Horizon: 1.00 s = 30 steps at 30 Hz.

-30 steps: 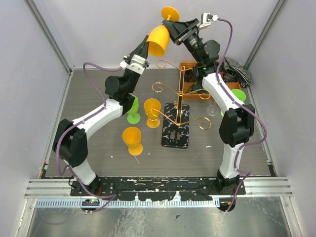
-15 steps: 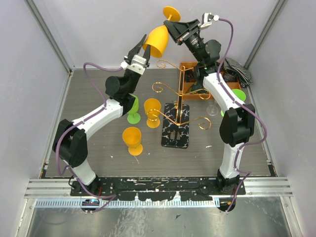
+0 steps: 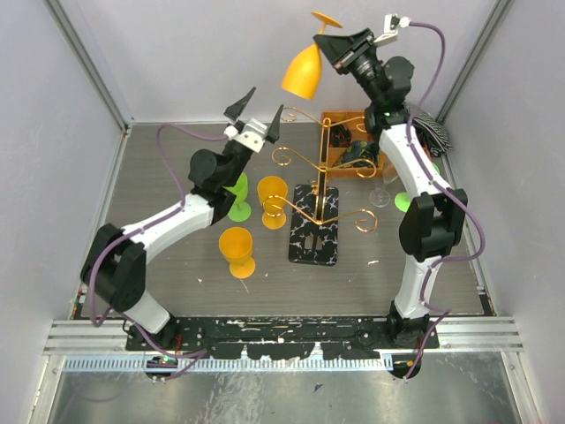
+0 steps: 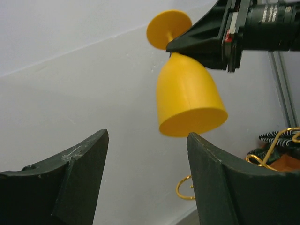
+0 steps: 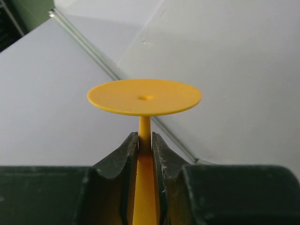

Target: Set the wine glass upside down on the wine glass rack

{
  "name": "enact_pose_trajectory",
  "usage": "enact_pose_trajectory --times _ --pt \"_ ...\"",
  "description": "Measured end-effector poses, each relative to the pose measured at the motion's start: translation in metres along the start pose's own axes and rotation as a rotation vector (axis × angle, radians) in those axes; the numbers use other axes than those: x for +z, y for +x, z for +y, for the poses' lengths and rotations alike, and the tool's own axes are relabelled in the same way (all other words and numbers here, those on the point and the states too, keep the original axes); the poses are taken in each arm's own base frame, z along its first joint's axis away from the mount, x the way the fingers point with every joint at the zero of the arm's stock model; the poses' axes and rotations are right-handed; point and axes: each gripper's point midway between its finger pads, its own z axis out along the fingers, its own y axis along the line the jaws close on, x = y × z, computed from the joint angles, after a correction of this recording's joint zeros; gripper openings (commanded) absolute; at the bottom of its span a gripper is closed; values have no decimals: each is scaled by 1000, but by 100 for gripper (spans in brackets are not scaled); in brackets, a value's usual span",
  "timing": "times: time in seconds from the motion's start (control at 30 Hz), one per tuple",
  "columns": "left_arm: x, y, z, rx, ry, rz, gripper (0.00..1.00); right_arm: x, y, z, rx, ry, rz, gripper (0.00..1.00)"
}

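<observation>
A yellow-orange wine glass (image 3: 302,72) hangs upside down in the air above the back of the table, bowl mouth down and foot (image 5: 144,97) up. My right gripper (image 3: 328,42) is shut on its stem, with the jaws pressed on both sides just under the foot (image 5: 145,139). My left gripper (image 3: 263,106) stands open below and left of the bowl (image 4: 190,101), apart from it, nothing between its fingers (image 4: 146,137). The wine glass rack (image 3: 318,168), gold wire with scroll-ended arms, stands on a marbled base (image 3: 315,234) below the glass.
A green glass (image 3: 238,199), a yellow glass (image 3: 272,199) and an orange glass (image 3: 237,250) stand left of the rack. An orange compartment tray (image 3: 349,141), a clear glass (image 3: 381,190) and a striped cloth (image 3: 428,124) are at the back right.
My left gripper has let go of the bowl, opened wide and dropped away from it. My right gripper has closed on the stem and carried the glass to the right.
</observation>
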Motion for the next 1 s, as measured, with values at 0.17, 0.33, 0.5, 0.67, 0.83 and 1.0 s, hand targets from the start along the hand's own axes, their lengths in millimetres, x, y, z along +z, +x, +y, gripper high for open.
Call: enact_pose_trajectory --times 0.17,0.33,0.5,0.67,0.83,1.0 --pt "-13 -10 17 -2 -37 88 78 -22 -43 -18 -227 141 -24 1" --pt "7 -33 60 0 -158 133 81 -64 -67 13 -494 254 -43 1" --pt "15 -38 102 -49 -257 165 81 -131 -78 57 -732 362 -76 1" --pt "11 -12 121 -105 -305 226 81 -193 -73 53 -864 519 -58 1" --pt "9 25 112 -138 -297 299 81 -250 -37 7 -928 671 74 1" --pt "7 42 105 -156 -287 337 82 -281 -41 13 -1019 710 18 1"
